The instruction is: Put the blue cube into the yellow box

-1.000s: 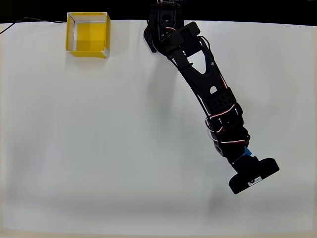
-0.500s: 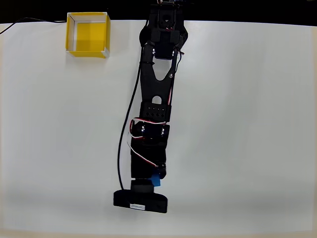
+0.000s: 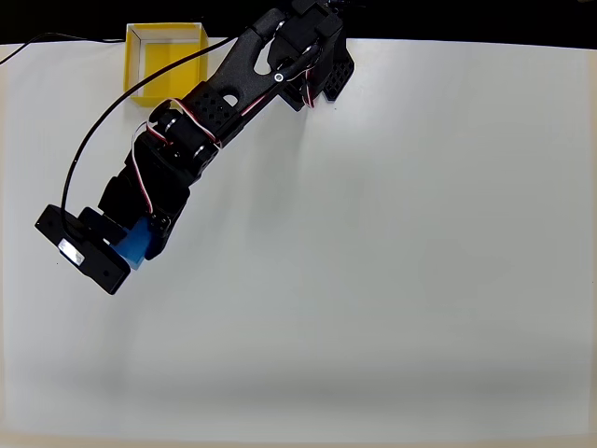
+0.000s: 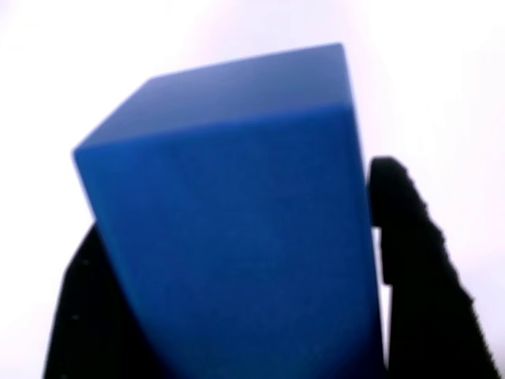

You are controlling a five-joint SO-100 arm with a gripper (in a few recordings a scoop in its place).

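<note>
The blue cube (image 4: 237,221) sits clamped between the two black fingers (image 4: 418,276) of the hand (image 3: 131,245), which is closed on it; in the overhead view a corner of the cube (image 3: 136,242) shows at the arm's tip, over the left part of the white counter (image 3: 392,280). The yellow box (image 3: 149,70) stands well apart at the counter's far left edge, open side up, with the black arm (image 3: 224,93) reaching across its right side.

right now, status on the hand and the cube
Hand shut on blue cube, carried above the table. Yellow box up-picture in the overhead view, arm partly over it. Nothing else in the way.
</note>
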